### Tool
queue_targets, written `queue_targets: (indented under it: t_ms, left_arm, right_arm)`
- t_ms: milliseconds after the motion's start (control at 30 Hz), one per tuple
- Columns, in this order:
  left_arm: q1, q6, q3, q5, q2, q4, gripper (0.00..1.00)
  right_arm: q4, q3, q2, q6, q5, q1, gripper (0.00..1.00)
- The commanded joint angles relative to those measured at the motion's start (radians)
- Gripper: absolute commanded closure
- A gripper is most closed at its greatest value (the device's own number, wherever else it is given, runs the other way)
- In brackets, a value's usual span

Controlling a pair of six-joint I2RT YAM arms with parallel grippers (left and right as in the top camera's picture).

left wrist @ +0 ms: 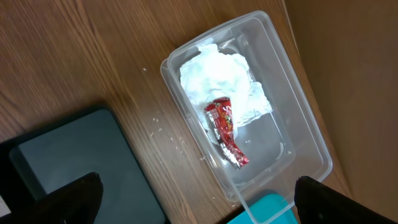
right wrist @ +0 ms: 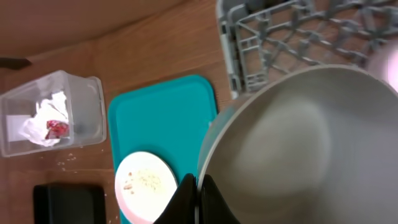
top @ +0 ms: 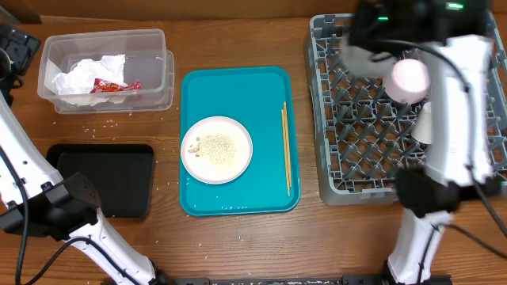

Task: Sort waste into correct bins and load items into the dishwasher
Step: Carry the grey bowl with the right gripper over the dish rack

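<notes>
The metal bowl (right wrist: 292, 137) is held by its rim, pinched between the closed fingers of the right gripper (right wrist: 198, 200). It is carried close by the grey dish rack (top: 325, 119) and is not yet set among the pegs. Whether it hangs over the rack or just beside it cannot be told. A small pinkish dish (top: 410, 77) is seen over the rack, blurred, so its resting there cannot be confirmed. The cup cannot be identified with certainty.

On the teal tray (top: 206, 83) the plate (top: 216, 150) is found with rice grains (top: 218, 146) on it, and the chopsticks (top: 286, 146) are laid beside it. Neither is loaded, and the rice is not yet binned.

The napkin (top: 83, 75) and the red wrapper (top: 111, 85) are lodged in the clear tub (top: 150, 39), and that part is judged done. Loose grains (top: 99, 124) are noted on the table (top: 238, 237) just in front of the tub. The black tray (top: 103, 182) is bare. The left gripper (left wrist: 199, 208) is spread wide with nothing in it, above the tub and the black tray.
</notes>
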Motion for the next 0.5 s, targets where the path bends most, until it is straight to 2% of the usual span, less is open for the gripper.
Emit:
queue_targets:
  t_ms: [0,100,200,267,333,467]
  left_arm:
    - [-0.008,0.019,0.0,-0.011,0.006,0.002,0.0]
    - [-0.008,0.019,0.0,-0.01,0.006,0.002,0.0]
    - [-0.008,0.019,0.0,-0.01,0.006,0.002,0.0]
    - [-0.008,0.019,0.0,-0.01,0.006,0.002,0.0]
    - [-0.008,0.019,0.0,-0.01,0.006,0.002,0.0]
    - [-0.008,0.019,0.0,-0.011,0.006,0.002,0.0]
  right_arm:
    - [-0.001,-0.19,-0.207,-0.072,-0.068,-0.062,0.96]
    - [-0.001,-0.402,-0.306,-0.117,-0.103,-0.103,0.96]
    - [0.0,-0.584,-0.341,-0.224,-0.224,-0.159,0.96]
    - [0.014,-0.707,-0.338,-0.41,-0.505,-0.24,0.96]
    - [0.034,-0.785,-0.336,-0.519,-0.685,-0.294,0.96]
    - [0.092,-0.937,-0.335,-0.571,-0.839,-0.413,0.96]
